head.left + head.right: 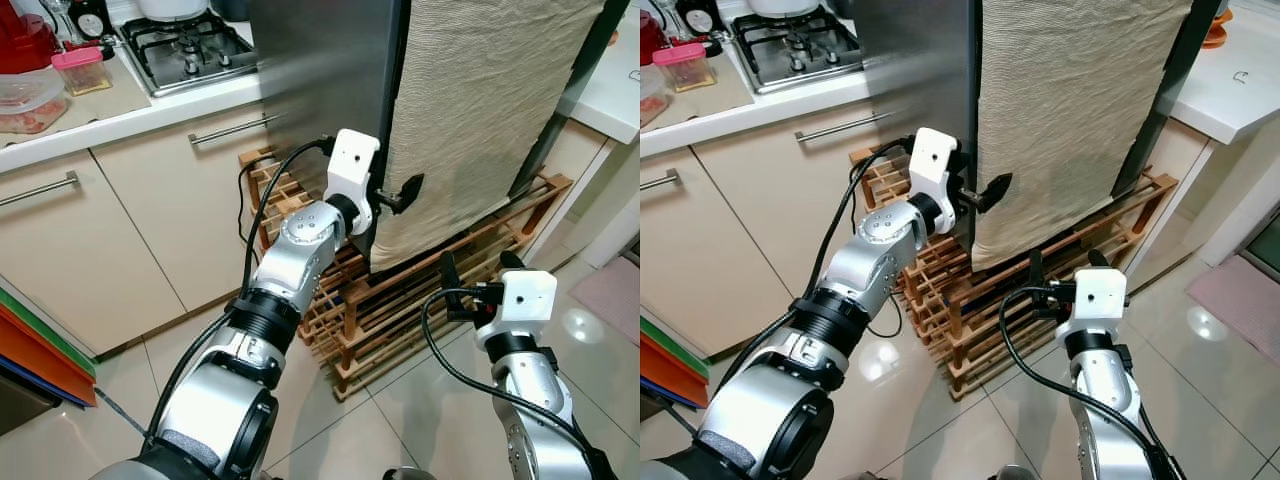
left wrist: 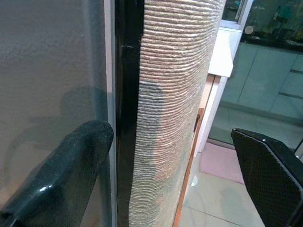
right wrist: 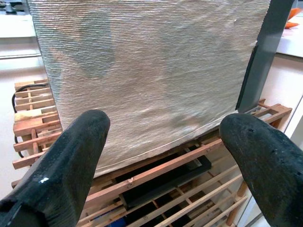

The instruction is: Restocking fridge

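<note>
While the fridge (image 1: 330,70), draped with a beige cloth (image 1: 480,110), stands on a wooden rack (image 1: 400,300), the left gripper (image 1: 392,196) straddles its door edge with fingers apart, and the right gripper (image 1: 480,265) hovers below, spread wide.

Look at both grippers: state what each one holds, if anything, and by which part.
Nothing is held. The left gripper is open, straddling the fridge door edge; the right gripper is open before the wooden rack.
</note>
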Available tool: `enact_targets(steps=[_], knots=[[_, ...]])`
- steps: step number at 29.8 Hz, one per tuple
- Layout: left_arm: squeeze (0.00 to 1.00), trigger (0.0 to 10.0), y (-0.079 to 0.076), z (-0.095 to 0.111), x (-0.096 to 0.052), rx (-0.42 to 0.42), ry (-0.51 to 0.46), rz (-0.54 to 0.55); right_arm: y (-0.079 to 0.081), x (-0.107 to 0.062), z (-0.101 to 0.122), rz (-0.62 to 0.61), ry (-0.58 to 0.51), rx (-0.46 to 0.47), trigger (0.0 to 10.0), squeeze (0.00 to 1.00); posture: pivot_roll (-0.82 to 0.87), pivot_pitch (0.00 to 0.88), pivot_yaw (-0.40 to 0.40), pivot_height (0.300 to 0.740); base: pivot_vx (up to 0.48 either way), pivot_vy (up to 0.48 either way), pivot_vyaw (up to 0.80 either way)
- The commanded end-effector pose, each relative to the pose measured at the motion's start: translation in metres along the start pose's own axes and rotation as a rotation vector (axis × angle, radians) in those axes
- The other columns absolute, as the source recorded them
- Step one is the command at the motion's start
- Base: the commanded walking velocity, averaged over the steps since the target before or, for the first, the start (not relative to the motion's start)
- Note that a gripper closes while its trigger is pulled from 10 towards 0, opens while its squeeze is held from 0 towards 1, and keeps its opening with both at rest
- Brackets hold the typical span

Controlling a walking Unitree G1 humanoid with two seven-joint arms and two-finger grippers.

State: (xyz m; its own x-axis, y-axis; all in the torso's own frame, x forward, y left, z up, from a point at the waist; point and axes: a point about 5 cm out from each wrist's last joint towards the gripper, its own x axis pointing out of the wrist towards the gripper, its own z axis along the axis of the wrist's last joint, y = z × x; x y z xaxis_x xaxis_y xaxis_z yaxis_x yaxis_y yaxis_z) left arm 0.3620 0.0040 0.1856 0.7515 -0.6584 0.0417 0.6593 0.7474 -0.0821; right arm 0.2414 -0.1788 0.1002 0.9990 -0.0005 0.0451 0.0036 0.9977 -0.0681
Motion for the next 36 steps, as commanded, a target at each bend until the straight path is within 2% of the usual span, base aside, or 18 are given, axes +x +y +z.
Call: enact_targets(steps=[1, 5, 8, 12, 13, 14, 15, 17, 18, 19, 21, 26, 29, 32, 36], knots=[[0.00, 10.0, -0.032, 0.011, 0.016, -0.039, -0.038, -0.091, 0.002, -0.001, 0.004, 0.004, -0.022, 0.002, 10.0, 0.00, -0.18, 0.032, 0.078, 0.740, 0.000, 0.000, 0.00], [0.00, 10.0, -0.040, 0.015, 0.018, -0.117, -0.030, -0.140, 0.003, 0.000, 0.004, 0.003, -0.022, 0.004, 10.0, 0.00, -0.18, 0.037, 0.082, 0.740, 0.000, 0.000, 0.00], [0.00, 10.0, -0.052, 0.011, 0.017, -0.115, 0.004, -0.211, 0.003, 0.001, 0.004, 0.002, -0.020, 0.004, 10.0, 0.00, -0.17, 0.041, 0.079, 0.740, 0.000, 0.000, 0.00], [0.00, 10.0, -0.057, 0.007, 0.017, -0.091, 0.019, -0.228, 0.003, 0.002, 0.004, 0.004, -0.018, 0.006, 10.0, 0.00, -0.17, 0.042, 0.077, 0.740, 0.000, 0.000, 0.00], [0.00, 10.0, -0.057, 0.004, 0.017, -0.055, 0.026, -0.218, 0.002, 0.002, 0.004, 0.006, -0.016, 0.009, 10.0, 0.00, -0.17, 0.042, 0.076, 0.740, 0.000, 0.000, 0.00], [0.00, 10.0, -0.054, 0.001, 0.018, 0.049, 0.028, -0.169, 0.001, 0.003, 0.004, 0.011, -0.013, 0.014, 10.0, 0.00, -0.17, 0.044, 0.077, 0.740, 0.000, 0.000, 0.00], [0.00, 10.0, -0.054, 0.001, 0.018, 0.049, 0.028, -0.169, 0.001, 0.003, 0.004, 0.011, -0.013, 0.014, 10.0, 0.00, -0.17, 0.044, 0.077, 0.740, 0.000, 0.000, 0.00], [0.00, 10.0, -0.049, 0.001, 0.018, 0.142, 0.018, -0.119, -0.001, 0.003, 0.004, 0.016, -0.011, 0.017, 10.0, 0.00, -0.17, 0.044, 0.078, 0.740, 0.000, 0.000, 0.00], [0.00, 10.0, -0.049, 0.001, 0.018, 0.142, 0.018, -0.119, -0.001, 0.003, 0.004, 0.016, -0.011, 0.017, 10.0, 0.00, -0.17, 0.044, 0.078, 0.740, 0.000, 0.000, 0.00], [0.00, 10.0, -0.047, 0.002, 0.020, 0.226, 0.009, -0.081, -0.002, 0.003, 0.003, 0.023, -0.007, 0.016, 10.0, 0.00, -0.18, 0.047, 0.077, 0.740, 0.000, 0.000, 0.00], [0.00, 10.0, -0.047, 0.002, 0.021, 0.238, 0.007, -0.073, -0.002, 0.002, 0.003, 0.025, -0.005, 0.016, 10.0, 0.00, -0.18, 0.047, 0.077, 0.740, 0.000, 0.000, 0.00], [0.00, 10.0, -0.079, 0.020, 0.024, 0.037, -0.049, -0.257, -0.001, 0.000, 0.002, 0.039, -0.001, 0.018, 10.0, 0.00, -0.18, 0.057, 0.078, 0.740, 0.000, 0.000, 0.00], [0.00, 10.0, -0.085, 0.023, 0.024, 0.006, -0.060, -0.287, 0.000, -0.001, 0.002, 0.050, 0.000, 0.020, 10.0, 0.00, -0.18, 0.058, 0.077, 0.740, 0.000, 0.000, 0.00], [0.00, 10.0, -0.092, 0.031, 0.023, -0.070, -0.073, -0.330, -0.004, -0.008, 0.002, 0.071, 0.012, 0.024, 10.0, 0.00, -0.18, 0.067, 0.078, 0.740, 0.000, 0.000, 0.00], [0.00, 10.0, -0.093, 0.038, 0.022, -0.087, -0.087, -0.343, -0.016, -0.021, -0.005, 0.103, 0.068, 0.035, 10.0, 0.00, -0.19, 0.073, 0.080, 0.740, 0.000, 0.000, 0.00]])
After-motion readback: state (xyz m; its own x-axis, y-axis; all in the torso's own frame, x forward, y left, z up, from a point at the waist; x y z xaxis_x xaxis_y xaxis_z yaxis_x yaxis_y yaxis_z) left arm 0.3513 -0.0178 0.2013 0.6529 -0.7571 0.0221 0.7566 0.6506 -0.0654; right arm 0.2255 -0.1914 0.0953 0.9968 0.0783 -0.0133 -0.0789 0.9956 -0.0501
